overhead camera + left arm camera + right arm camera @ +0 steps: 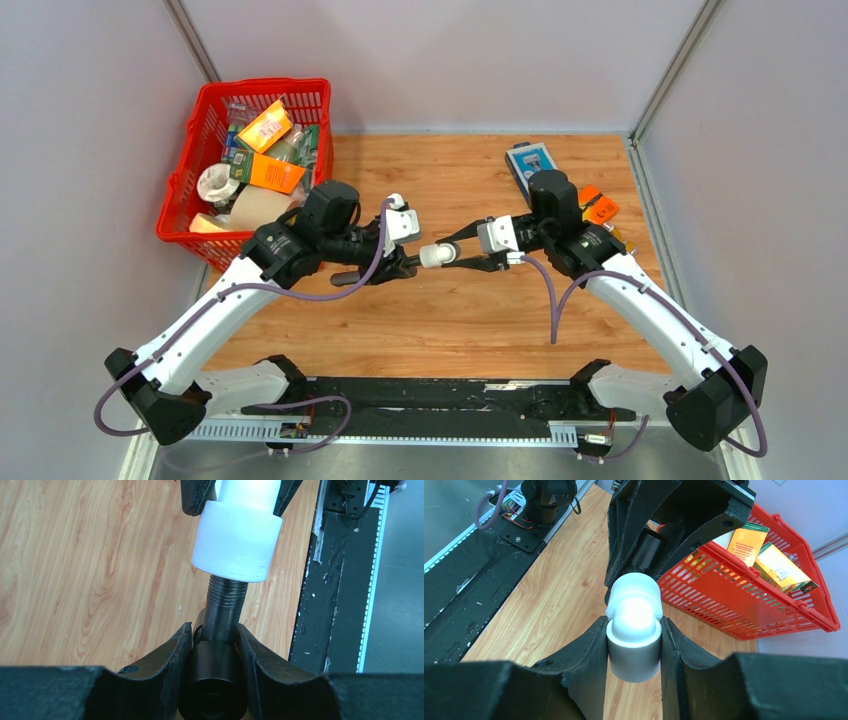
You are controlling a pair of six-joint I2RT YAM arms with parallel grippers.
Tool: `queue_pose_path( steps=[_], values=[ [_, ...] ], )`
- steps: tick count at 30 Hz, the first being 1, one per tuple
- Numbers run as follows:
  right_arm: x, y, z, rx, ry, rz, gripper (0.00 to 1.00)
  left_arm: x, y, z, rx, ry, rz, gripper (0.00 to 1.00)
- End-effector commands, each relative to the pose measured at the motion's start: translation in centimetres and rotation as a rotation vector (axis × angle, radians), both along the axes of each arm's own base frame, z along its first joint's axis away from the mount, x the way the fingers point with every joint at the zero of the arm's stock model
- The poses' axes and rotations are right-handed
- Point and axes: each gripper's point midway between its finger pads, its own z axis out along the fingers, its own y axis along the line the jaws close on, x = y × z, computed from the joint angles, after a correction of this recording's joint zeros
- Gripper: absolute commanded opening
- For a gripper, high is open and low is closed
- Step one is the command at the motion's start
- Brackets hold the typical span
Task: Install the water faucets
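Top external view: both arms meet above the middle of the wooden counter (450, 330), well clear of the red basket (262, 86) of packaged goods at the far left corner. The left tool (408, 265) is clenched on the dark metal faucet (350, 278), which it holds roughly level and off the counter, pointing to the robot's right. The right tool (455, 256) is clenched on the white plastic elbow fitting (433, 256), presented end-on to the faucet, with the two parts touching. Left wrist view: the jaws clamp the black faucet body from either side. Its threaded end (227, 592) projects forward and enters the mouth of the white fitting. Several threads remain exposed below the fitting's rim, and the rod sits at a slight lean relative to the socket. Right wrist view: the jaws pinch the lower collar of the fitting, whose rounded bend faces the camera. The faucet body is partly visible behind it between the opposing jaws, and the joint itself is hidden from this side. Assessment: the step in hand is mating faucet to fitting, with engagement begun but not seated. The next move calls for aligning the two axes, then turning one part against the other under light axial pressure. The lean suggests a risk of cross-threading.
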Motion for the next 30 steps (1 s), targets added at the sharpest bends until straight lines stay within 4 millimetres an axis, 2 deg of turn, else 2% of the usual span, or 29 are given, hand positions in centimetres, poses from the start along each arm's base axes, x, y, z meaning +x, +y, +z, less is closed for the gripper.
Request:
queue_pose_path(
  steps=[1, 7, 16, 25, 30],
  values=[
    [-1.3, 0.4, -0.1, 0.012, -0.004, 0.079, 0.00, 0.8, -1.8, 6.4, -0.165, -0.168, -0.036, 0.00],
    [-1.4, 0.5, -0.4, 0.010, 0.000, 0.087, 0.00, 0.6, -2.2, 6.6, -0.195, -0.168, -0.048, 0.00],
    [-1.5, 0.4, -0.6, 0.006, 0.013, 0.084, 0.00, 1.4, -1.3, 7.8, -0.233, -0.264, 0.024, 0.00],
    [-1.4, 0.7, 0.0, 0.013, 0.031, 0.104, 0.00, -0.5, -1.7, 7.1, -0.266, -0.287, -0.098, 0.00],
    [-1.5, 0.9, 0.0, 0.014, 0.058, 0.124, 0.00, -0.3, -2.0, 7.0, -0.293, -0.307, -0.095, 0.00]
  ],
)
